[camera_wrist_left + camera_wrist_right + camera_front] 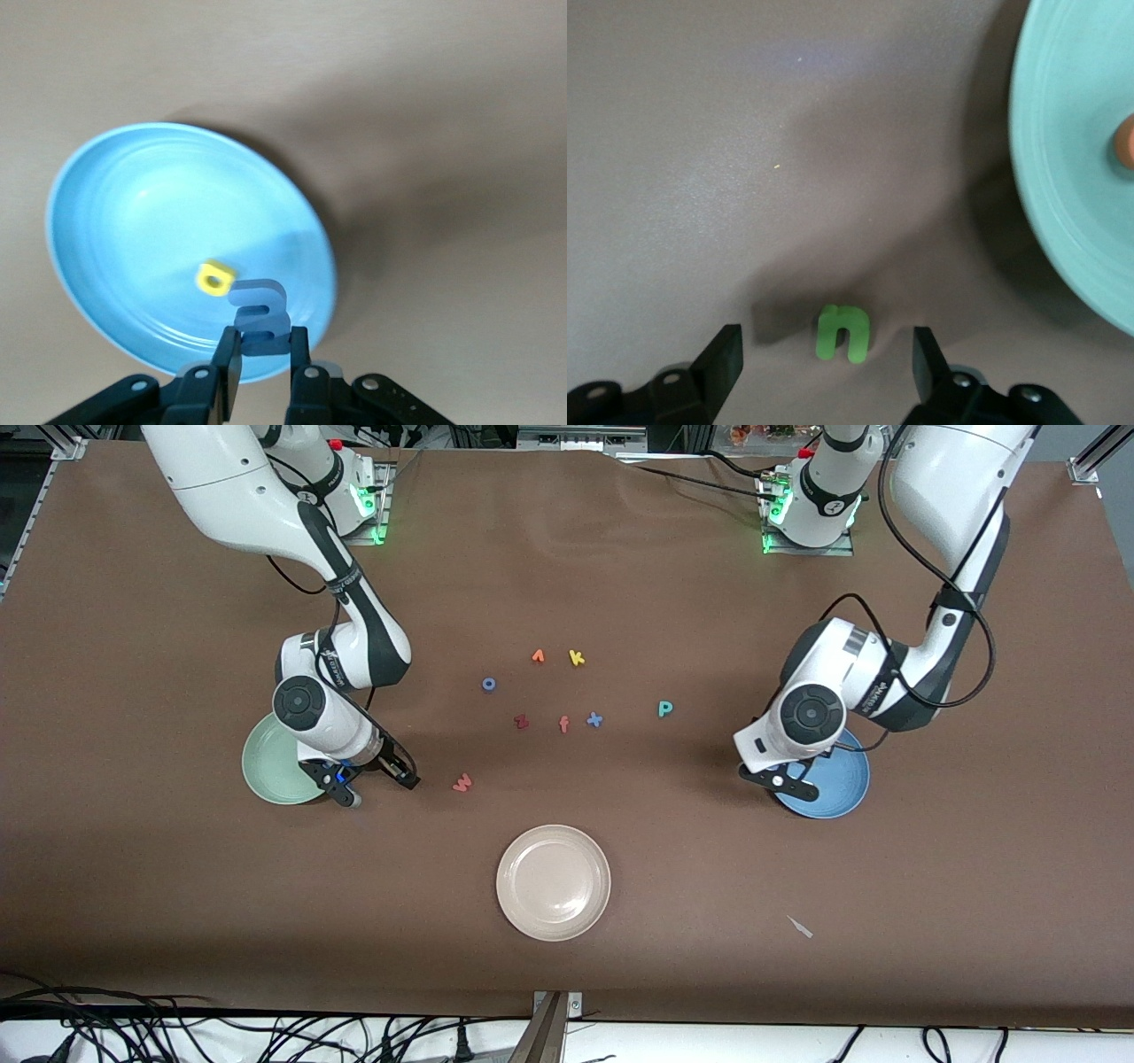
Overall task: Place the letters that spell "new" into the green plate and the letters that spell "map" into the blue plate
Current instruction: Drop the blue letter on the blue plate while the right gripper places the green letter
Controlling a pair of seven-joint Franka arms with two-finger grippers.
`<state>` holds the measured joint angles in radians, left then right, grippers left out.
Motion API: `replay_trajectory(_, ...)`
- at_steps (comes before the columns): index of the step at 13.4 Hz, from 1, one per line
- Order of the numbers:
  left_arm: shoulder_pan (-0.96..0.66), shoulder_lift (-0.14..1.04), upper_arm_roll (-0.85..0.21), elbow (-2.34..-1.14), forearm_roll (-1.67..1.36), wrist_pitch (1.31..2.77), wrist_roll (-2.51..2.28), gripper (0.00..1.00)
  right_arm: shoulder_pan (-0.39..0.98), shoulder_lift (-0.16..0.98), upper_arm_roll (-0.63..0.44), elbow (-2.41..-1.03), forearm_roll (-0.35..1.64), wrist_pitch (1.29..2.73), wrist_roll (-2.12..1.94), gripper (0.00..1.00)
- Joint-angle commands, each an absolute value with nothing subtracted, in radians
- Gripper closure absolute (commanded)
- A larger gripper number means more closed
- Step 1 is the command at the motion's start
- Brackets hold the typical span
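Progress: yellow a [214, 278] lies in my blue plate [115, 221]; left fingers [264, 361] pinch the blue m [259, 316] over it. Right fingers [826, 363] straddle the green n [842, 333] beside the green plate [1072, 177], which holds something orange. The w [462, 783] and p [664, 708] wait on the table [177, 921].

a [215, 279] in blue plate [106, 221], n [842, 333] beside green plate [1072, 177] (on table)

Both arms have glossy white shells with black joint bands and round black caps near the wrists. Loose black cables loop along them, and the bases glow green. Black fingers [726, 363], each mount showing small silver screws.
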<state>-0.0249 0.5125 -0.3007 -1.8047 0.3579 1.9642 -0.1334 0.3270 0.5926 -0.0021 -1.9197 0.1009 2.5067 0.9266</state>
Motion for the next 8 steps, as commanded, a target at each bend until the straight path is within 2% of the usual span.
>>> replay_trajectory(1, -0.011, 0.511, -0.308, -1.807, 0.394, 1.979, -0.1, 0.47, 0.324, 0.612, 0.002, -1.894, 0.114, 2.507, 0.913, 0.36)
replay_trajectory(2, -0.009, 0.511, -0.308, -1.807, 0.391, 1.979, -0.1, 0.01, 0.324, 0.617, 0.002, -1.893, 0.114, 2.507, 0.914, 0.4)
replay_trajectory(5, -0.021, 0.506, -0.322, -1.806, 0.362, 1.97, -0.141, 0.0, 0.325, 0.618, 0.002, -1.893, 0.114, 2.505, 0.913, 0.62)
replay_trajectory(8, -0.026, 0.508, -0.4, -1.809, 0.221, 1.957, -0.337, 0.0, 0.325, 0.62, 0.002, -1.893, 0.112, 2.505, 0.913, 0.88)
